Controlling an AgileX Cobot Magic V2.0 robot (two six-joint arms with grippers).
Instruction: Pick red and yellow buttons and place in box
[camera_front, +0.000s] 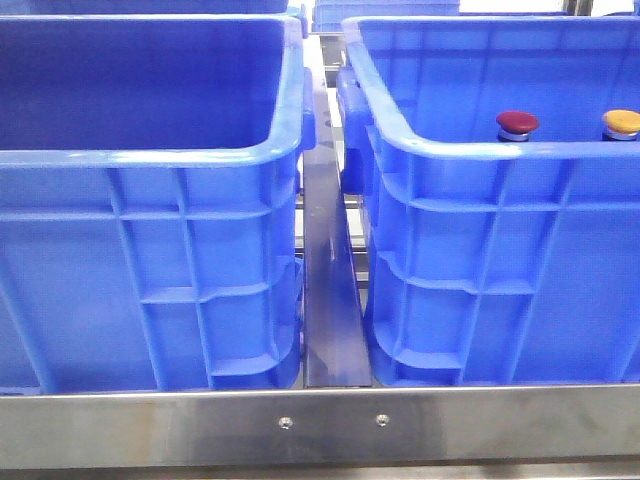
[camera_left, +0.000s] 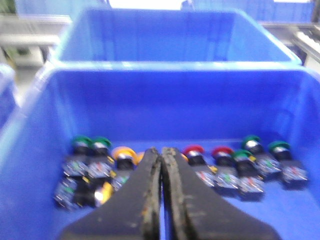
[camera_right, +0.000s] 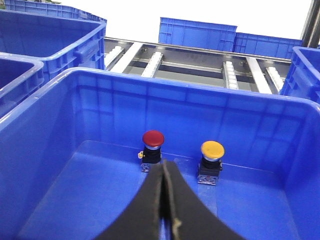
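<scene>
Front view: blue ribbed right-hand crate's near rim (camera_front: 470, 150) hides both bodies under the dark red domed button cap (camera_front: 517, 123) and orange-yellow button cap (camera_front: 621, 122).

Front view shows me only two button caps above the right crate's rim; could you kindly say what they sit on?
Observer: The dark red domed push button and orange-yellow domed push button stand upright on the floor of the deep blue plastic crate.
Operator: And the right arm?
Observer: The right gripper hangs above that floor, jaws shut, empty.
Operator: The left?
Observer: The left gripper, jaws shut, faces another blue crate holding green, red and yellow buttons.
</scene>
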